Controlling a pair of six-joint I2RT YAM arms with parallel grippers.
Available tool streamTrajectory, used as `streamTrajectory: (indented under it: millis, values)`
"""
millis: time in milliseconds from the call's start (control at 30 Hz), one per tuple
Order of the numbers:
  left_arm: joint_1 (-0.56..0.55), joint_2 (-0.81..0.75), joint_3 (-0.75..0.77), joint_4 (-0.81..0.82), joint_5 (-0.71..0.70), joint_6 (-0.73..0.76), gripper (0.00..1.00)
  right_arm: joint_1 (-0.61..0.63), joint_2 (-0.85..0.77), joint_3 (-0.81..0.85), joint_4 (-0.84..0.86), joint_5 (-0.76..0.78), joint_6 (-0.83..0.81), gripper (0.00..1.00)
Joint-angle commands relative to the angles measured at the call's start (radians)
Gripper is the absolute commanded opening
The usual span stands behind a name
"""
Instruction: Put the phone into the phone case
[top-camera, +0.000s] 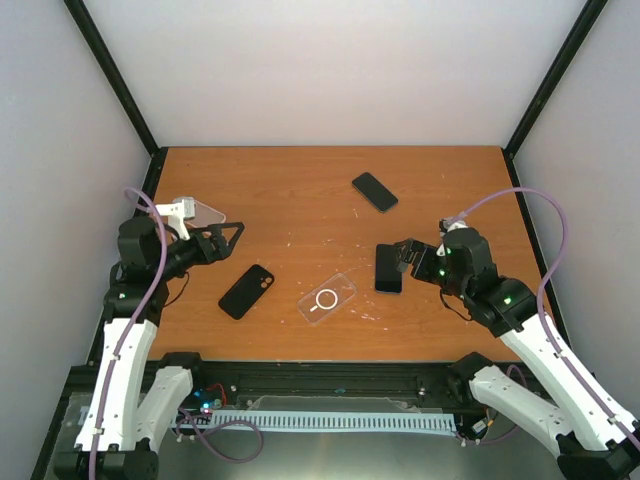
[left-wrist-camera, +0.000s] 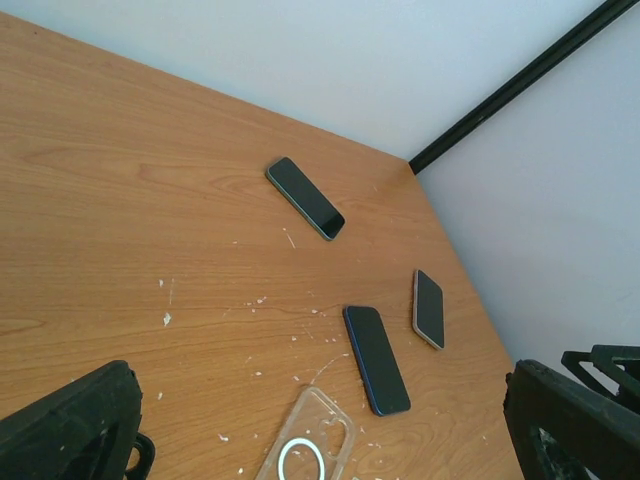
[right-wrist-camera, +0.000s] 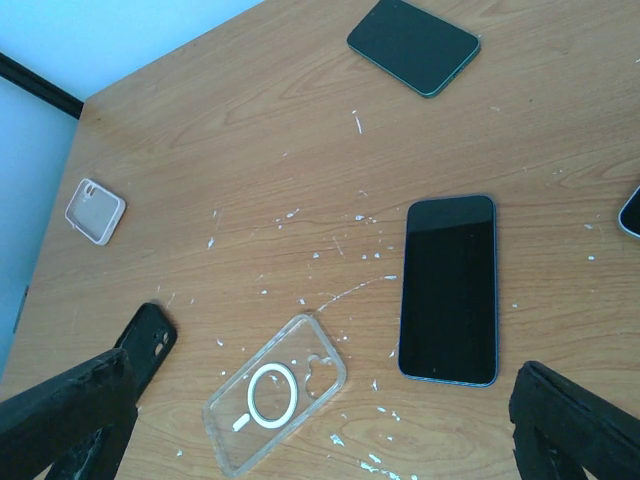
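A dark phone with a blue rim (top-camera: 389, 268) lies screen up right of centre; it also shows in the right wrist view (right-wrist-camera: 449, 288) and the left wrist view (left-wrist-camera: 377, 359). A clear phone case with a white ring (top-camera: 328, 298) lies open side up just left of it, apart from it, and shows in both wrist views (right-wrist-camera: 275, 392) (left-wrist-camera: 305, 450). My right gripper (top-camera: 403, 257) is open and empty, hovering at the phone's right edge. My left gripper (top-camera: 228, 240) is open and empty at the left, well away from the case.
A second dark phone (top-camera: 375, 191) lies further back. A black case (top-camera: 246, 291) lies left of the clear case. A pale pink case (top-camera: 205, 212) lies by the left arm. A third phone with a light rim (left-wrist-camera: 428, 308) lies near the right edge.
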Motion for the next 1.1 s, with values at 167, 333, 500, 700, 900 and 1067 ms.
streamTrajectory:
  millis: [167, 333, 500, 700, 900, 1067]
  values:
    - [0.010, -0.006, 0.020, -0.017, -0.098, -0.030, 1.00, -0.008, 0.014, -0.025, -0.007, 0.049, 0.006, 1.00]
    - [0.010, 0.056, 0.003, -0.066, -0.229, -0.135, 0.99, -0.008, 0.099, -0.015, -0.030, 0.126, 0.004, 1.00]
    - [0.010, 0.132, -0.032, -0.124, -0.365, -0.227, 1.00, -0.008, 0.239, -0.013, -0.013, 0.107, -0.028, 0.95]
    - [0.010, 0.166, -0.178, -0.018, -0.370, -0.409, 0.99, -0.009, 0.387, -0.028, 0.062, 0.087, -0.066, 0.84]
    - [0.010, 0.229, -0.250, 0.075, -0.355, -0.439, 0.99, -0.008, 0.588, 0.016, 0.105, 0.083, -0.073, 0.85]
    - [0.008, 0.234, -0.235, 0.110, -0.242, -0.350, 0.99, -0.008, 0.729, 0.065, 0.124, 0.090, -0.094, 0.84]
